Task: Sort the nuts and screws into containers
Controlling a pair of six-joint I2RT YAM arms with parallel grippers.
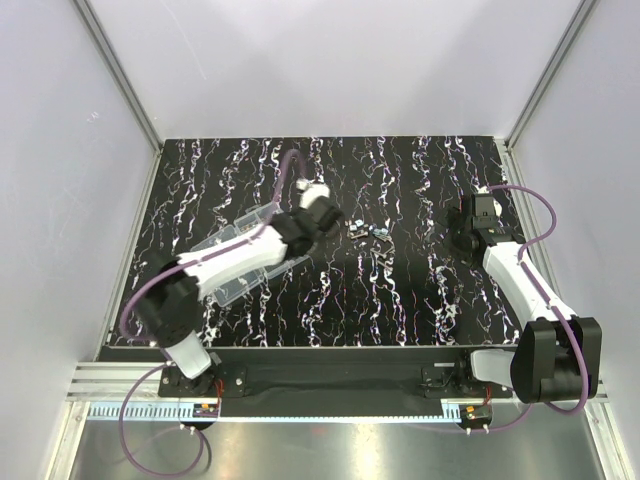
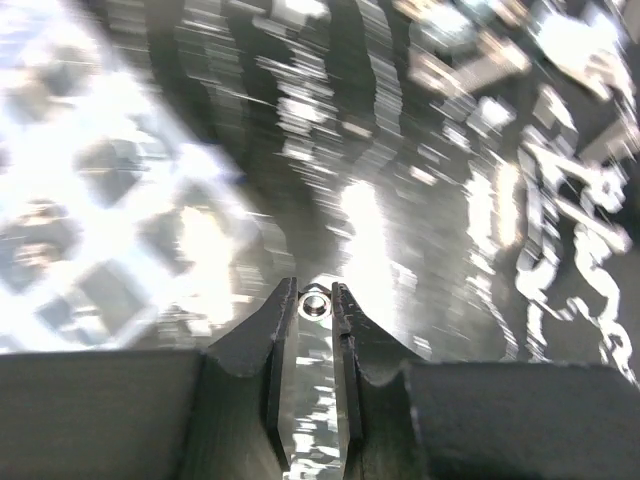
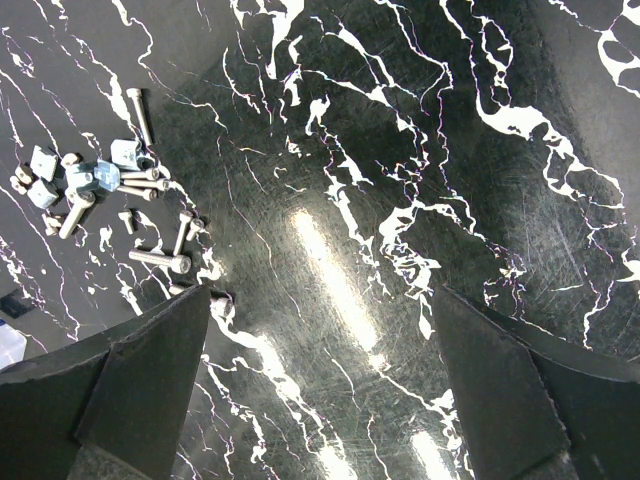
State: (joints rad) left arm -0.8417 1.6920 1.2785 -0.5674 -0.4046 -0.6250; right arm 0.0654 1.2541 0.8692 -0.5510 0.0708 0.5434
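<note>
Left tool [image 2: 314,290]: closed, pinching one small silvery nut [image 2: 315,303] right at its fingertips, the hole of the ring facing up.
Height of the grip: the wrist view is smeared, but the nut is well clear of the table [image 1: 400,300].
Containers [image 1: 228,238]: the compartments of the clear organiser box lie close behind and to the left of the left tool, partly under that arm. Whether any of them holds parts already, I cannot tell.
Loose pile [image 3: 100,190]: just ahead and to the right of the left tool, and well off to the left of the right tool. It holds several screws [image 3: 160,260] of mixed length and a few pale blocky pieces [image 3: 45,190] that are probably nuts too.
Right tool [image 3: 322,295]: jaws spread wide, nothing between them, bare table below.
Done so far: one nut picked, by the look of it.
Left to do: carry that nut over a compartment and drop it, then clear the rest of the pile. Most of the sorting seems to lie ahead.
</note>
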